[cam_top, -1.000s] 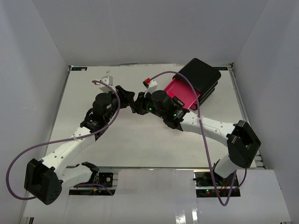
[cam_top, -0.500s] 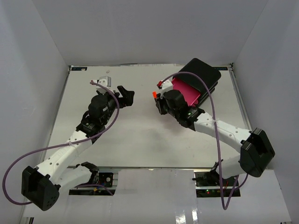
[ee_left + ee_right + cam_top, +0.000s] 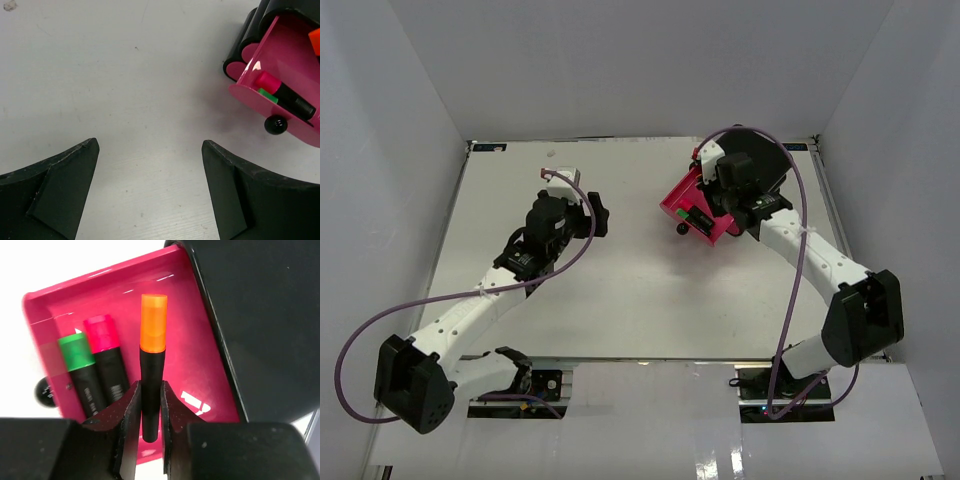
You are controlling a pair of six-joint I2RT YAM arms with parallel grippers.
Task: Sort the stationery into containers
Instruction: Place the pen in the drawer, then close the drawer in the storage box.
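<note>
Placing step: right gripper [image 3: 149,402] clamped on orange-capped highlighter [image 3: 153,325] over open pink drawer [image 3: 200,365] holding two highlighters [image 3: 109,365]; height unclear, probably lower, then release; left gripper [image 3: 150,150] spread wide, empty.

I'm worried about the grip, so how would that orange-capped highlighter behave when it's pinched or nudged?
The orange-capped highlighter looks stiff: it juts straight from the right gripper, pinched only near its tail. Its smooth round barrel would probably roll if nudged, though the walls of the pink drawer should contain it. It seems light, being short and plastic-looking.
</note>
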